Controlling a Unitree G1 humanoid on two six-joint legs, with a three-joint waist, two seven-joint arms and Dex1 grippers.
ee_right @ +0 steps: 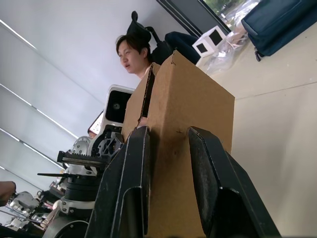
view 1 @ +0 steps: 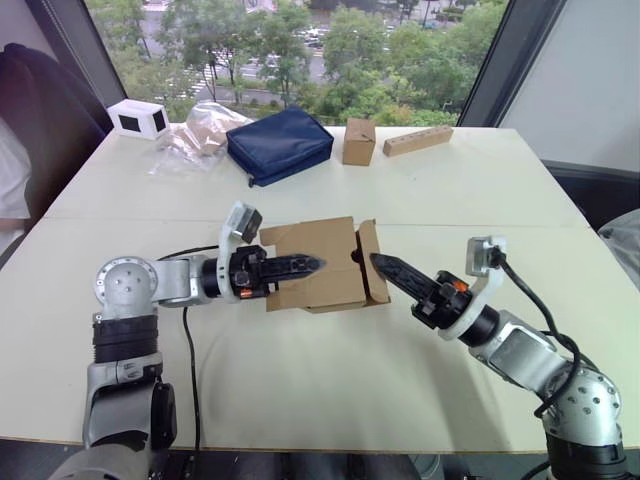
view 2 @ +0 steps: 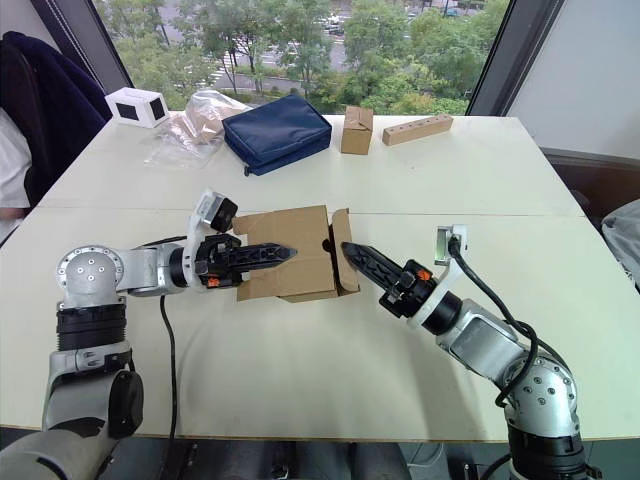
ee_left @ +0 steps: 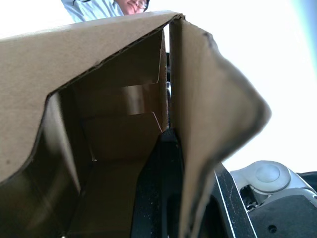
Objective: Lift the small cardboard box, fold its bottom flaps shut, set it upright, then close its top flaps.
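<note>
The small cardboard box [view 1: 325, 270] is held up on its side above the middle of the white table [view 1: 480, 190], its open ends facing left and right. My left gripper [view 1: 312, 265] reaches in from the left and is shut on a side wall of the box [ee_left: 198, 124]; one black finger [ee_left: 158, 188] lies inside against that wall. From the right, my right gripper [view 1: 380, 263] stands open with its tips at the box's right-end flap [view 1: 370, 262]. Between its two fingers [ee_right: 133, 178] the brown flap [ee_right: 188, 99] shows.
At the back of the table lie a navy pouch [view 1: 280, 143], a narrower brown box [view 1: 359, 141], a tan block with holes [view 1: 417, 140], a crumpled plastic bag [view 1: 195, 135] and a white box [view 1: 138, 118]. A person [ee_right: 131, 52] sits beyond the table's left side.
</note>
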